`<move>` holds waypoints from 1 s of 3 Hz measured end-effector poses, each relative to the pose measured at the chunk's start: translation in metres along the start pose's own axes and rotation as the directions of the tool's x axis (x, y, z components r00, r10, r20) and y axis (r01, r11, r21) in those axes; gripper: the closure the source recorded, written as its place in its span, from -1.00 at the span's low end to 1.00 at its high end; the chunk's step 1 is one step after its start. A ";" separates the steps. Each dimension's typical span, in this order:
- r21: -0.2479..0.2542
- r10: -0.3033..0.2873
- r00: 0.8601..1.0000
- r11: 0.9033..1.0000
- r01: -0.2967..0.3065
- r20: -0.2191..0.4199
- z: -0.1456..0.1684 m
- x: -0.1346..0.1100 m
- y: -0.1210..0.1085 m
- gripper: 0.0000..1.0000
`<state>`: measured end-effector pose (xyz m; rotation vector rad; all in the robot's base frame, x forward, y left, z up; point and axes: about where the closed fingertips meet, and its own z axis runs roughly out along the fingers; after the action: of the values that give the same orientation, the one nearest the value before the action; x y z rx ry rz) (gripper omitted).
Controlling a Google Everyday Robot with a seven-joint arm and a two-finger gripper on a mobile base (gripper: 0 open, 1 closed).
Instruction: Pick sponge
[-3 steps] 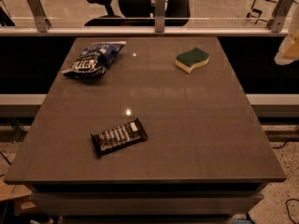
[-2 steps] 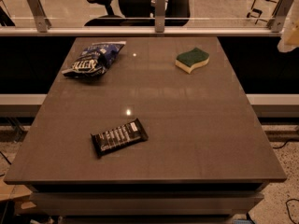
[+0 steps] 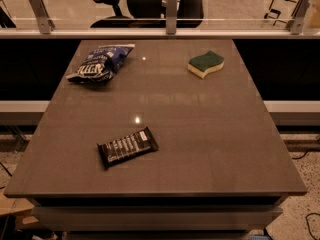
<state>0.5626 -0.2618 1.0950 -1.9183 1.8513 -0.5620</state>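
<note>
The sponge (image 3: 206, 64), with a dark green top over pale yellow foam and a wavy edge, lies flat at the far right of the brown table (image 3: 200, 134). Nothing touches it. The gripper is mostly out of view in the camera view; only a sliver of it shows at the top right corner.
A blue snack bag (image 3: 100, 64) lies at the far left of the table. A black candy bar wrapper (image 3: 127, 146) lies near the front, left of centre. A glass rail with metal posts (image 3: 171, 4) runs behind the table, with an office chair (image 3: 130, 4) beyond it.
A pale object at the right edge of the view, seen earlier beside the table, has moved up and mostly out of the view. The sponge, bag and wrapper have not moved.
</note>
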 end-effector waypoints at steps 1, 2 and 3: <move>-0.037 -0.077 0.994 0.997 0.075 -0.077 0.009 -0.005 -0.016 -1.00; -0.078 -0.140 0.983 0.988 0.131 -0.118 0.030 -0.014 -0.031 -1.00; -0.121 -0.189 0.976 0.977 0.176 -0.104 0.057 -0.029 -0.037 -1.00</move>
<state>0.6243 -0.2309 1.0677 -2.1879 1.8211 -0.6527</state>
